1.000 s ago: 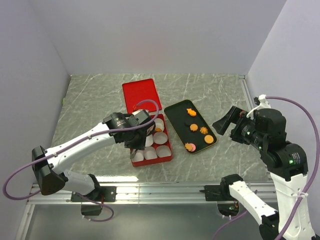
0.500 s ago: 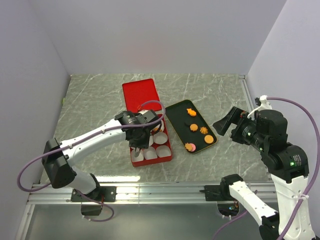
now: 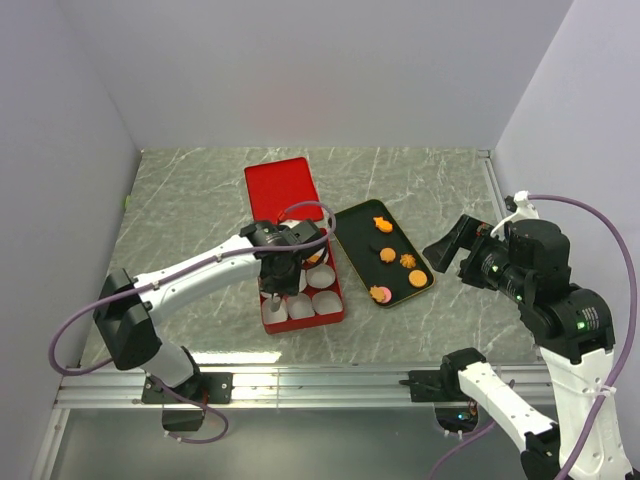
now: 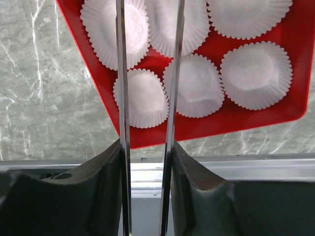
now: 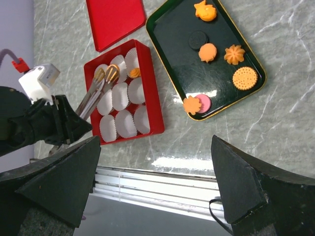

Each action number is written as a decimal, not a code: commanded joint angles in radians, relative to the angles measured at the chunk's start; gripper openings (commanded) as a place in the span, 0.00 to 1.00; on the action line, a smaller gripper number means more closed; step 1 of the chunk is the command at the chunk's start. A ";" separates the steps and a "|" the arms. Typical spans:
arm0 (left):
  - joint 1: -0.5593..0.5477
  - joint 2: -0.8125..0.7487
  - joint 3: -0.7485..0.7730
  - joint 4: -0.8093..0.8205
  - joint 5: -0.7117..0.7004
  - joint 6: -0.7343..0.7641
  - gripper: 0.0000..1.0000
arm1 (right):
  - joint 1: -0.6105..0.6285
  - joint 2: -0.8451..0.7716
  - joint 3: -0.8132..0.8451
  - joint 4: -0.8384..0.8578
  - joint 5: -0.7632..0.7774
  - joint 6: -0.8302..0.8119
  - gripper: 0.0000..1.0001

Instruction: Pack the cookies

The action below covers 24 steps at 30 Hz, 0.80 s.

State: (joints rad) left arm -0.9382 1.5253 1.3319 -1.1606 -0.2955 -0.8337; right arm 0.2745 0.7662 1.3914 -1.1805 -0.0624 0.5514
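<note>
Aluminium rail [image 3: 320, 380] runs along the near edge of the grey, marble-patterned tabletop [image 3: 190, 200]. Just past it we find the left claw [image 4: 146, 147] closed on a pair of thin metal tongs [image 4: 121, 73]. Each blade lies flat against the inner face of a finger, and the two blades run forward, slightly apart, over the open red rectangular box [image 4: 197, 127]. White fluted paper cups [image 4: 251, 73] line the box side by side.

From the right wrist we see the tongs' golden tips standing apart above cups in the far half of the box; we cannot tell whether they hold anything. Just beside those tips, one orange cookie [image 5: 135, 73] lies in a cup.

The right claw [image 5: 155, 137] hangs above the table well to the right, its jaws spread wide and gripping nothing.

Just right of the box lies the black oblong tray with a gold rim [image 5: 219, 81], set at an angle, and the rest of the cookies [image 5: 207, 51] are on it. At its near end a pink round one [image 5: 203, 103] touches an orange flower-shaped one [image 5: 190, 104]. Beyond them come a flat orange disc [image 5: 244, 77], an orange rosette [image 5: 235, 54] and a dark round one [image 5: 198, 38]. At the far end is an orange fish-shaped piece.

Farthest from us, the flat red lid [image 5: 115, 19] rests on the table just beyond the box.
</note>
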 commanded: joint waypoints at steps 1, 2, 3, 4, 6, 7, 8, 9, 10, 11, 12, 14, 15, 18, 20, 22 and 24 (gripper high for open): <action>0.004 0.027 0.053 0.025 -0.034 0.001 0.41 | 0.012 -0.008 -0.003 0.041 0.019 -0.019 1.00; 0.004 0.032 0.062 0.024 -0.037 0.001 0.41 | 0.014 -0.008 -0.005 0.042 0.021 -0.019 1.00; 0.004 0.036 0.066 0.025 -0.040 0.002 0.42 | 0.015 -0.011 -0.005 0.041 0.021 -0.021 1.00; 0.006 0.047 0.070 0.027 -0.042 0.004 0.43 | 0.017 -0.013 -0.005 0.039 0.022 -0.021 1.00; 0.006 0.056 0.084 0.024 -0.047 0.004 0.43 | 0.019 -0.015 -0.003 0.038 0.029 -0.022 1.00; 0.006 0.062 0.088 0.024 -0.050 0.005 0.44 | 0.020 -0.015 -0.003 0.035 0.030 -0.022 1.00; 0.004 0.065 0.099 0.022 -0.051 0.005 0.46 | 0.022 -0.015 -0.002 0.035 0.030 -0.024 1.00; 0.006 0.070 0.104 0.019 -0.053 0.005 0.47 | 0.023 -0.016 -0.002 0.033 0.033 -0.024 1.00; 0.007 0.075 0.108 0.018 -0.057 0.004 0.49 | 0.025 -0.016 0.001 0.032 0.035 -0.025 1.00; 0.006 0.076 0.116 0.013 -0.059 0.004 0.51 | 0.026 -0.018 0.003 0.030 0.036 -0.025 1.00; 0.009 0.076 0.119 0.013 -0.059 0.005 0.52 | 0.026 -0.018 0.003 0.030 0.039 -0.025 1.00; 0.007 0.076 0.127 0.007 -0.059 0.005 0.53 | 0.029 -0.018 0.003 0.028 0.044 -0.025 1.00; 0.007 0.078 0.128 0.004 -0.060 0.005 0.53 | 0.031 -0.018 0.003 0.028 0.049 -0.025 1.00; 0.007 0.072 0.133 -0.011 -0.063 0.002 0.53 | 0.035 -0.019 0.011 0.027 0.052 -0.025 1.00; 0.009 0.067 0.151 -0.025 -0.068 -0.001 0.52 | 0.035 -0.016 0.015 0.025 0.053 -0.025 1.00; 0.009 0.056 0.170 -0.050 -0.071 -0.008 0.52 | 0.037 -0.013 0.024 0.024 0.055 -0.027 1.00; 0.009 0.047 0.205 -0.065 -0.079 -0.011 0.51 | 0.040 -0.013 0.031 0.024 0.058 -0.028 1.00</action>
State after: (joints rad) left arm -0.9344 1.6035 1.4612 -1.1954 -0.3393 -0.8333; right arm 0.3031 0.7547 1.3876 -1.1755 -0.0261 0.5404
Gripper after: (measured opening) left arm 0.516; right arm 0.997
